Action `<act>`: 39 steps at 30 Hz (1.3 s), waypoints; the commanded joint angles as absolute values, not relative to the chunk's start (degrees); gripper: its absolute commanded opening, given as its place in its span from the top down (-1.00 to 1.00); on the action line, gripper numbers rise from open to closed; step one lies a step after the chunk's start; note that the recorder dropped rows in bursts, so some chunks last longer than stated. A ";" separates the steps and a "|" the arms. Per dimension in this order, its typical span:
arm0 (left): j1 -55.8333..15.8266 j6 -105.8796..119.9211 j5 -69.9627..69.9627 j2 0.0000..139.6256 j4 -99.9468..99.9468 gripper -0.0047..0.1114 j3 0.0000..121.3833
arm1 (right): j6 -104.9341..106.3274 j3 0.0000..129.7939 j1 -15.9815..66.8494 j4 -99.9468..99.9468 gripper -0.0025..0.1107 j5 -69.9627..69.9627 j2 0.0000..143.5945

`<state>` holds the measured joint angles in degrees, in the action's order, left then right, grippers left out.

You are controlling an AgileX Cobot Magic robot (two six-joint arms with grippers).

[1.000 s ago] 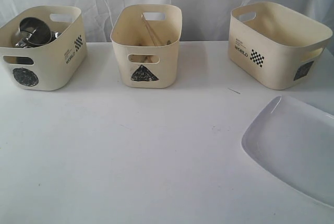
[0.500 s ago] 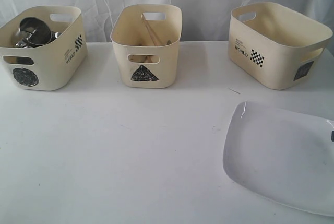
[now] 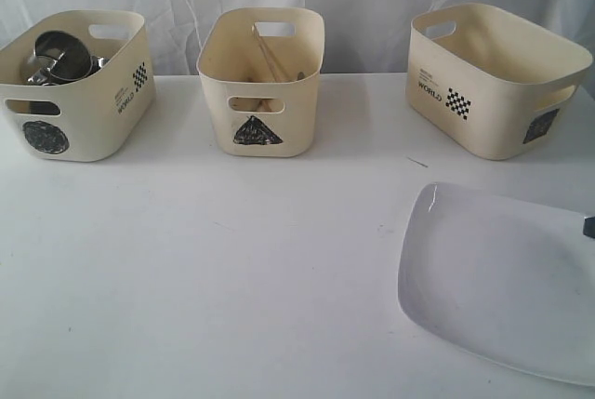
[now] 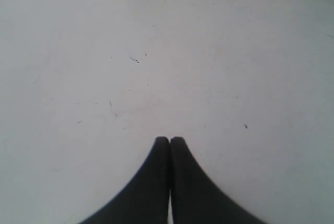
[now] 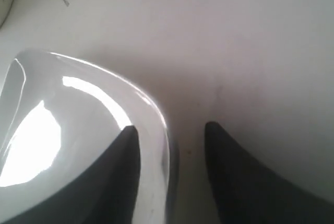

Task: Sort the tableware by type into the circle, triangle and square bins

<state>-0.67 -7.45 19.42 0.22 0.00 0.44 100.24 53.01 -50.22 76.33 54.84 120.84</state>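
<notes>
Plate [image 3: 493, 278] edge lies between right tool's [image 5: 169, 126] parted fingers

The left bin [image 3: 88, 64] reads "WORLD" beside a checkered patch [image 3: 139, 76] and bears a black circle [image 3: 46, 137]. The right bin [image 3: 493, 83] carries the same word, with a dark square [image 3: 541, 126]. The middle bin [image 3: 270, 78] shows a black triangle [image 3: 257, 132].

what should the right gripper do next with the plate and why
Probably close the right gripper: its jaws stand open astride the rim of the white plate, one finger over the plate and one outside it, so a pinch should secure it.
</notes>
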 commanded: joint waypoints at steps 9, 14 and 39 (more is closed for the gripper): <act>-0.91 -7.46 21.00 0.00 0.59 0.91 0.00 | 104.22 52.18 -43.13 67.14 0.67 41.02 126.18; -0.91 -7.46 21.00 0.00 0.59 0.91 0.00 | 96.96 52.18 -41.52 61.50 0.96 41.03 126.18; -0.91 -7.46 21.00 0.00 0.59 0.91 0.00 | 75.16 52.18 -41.08 65.89 0.96 69.96 108.70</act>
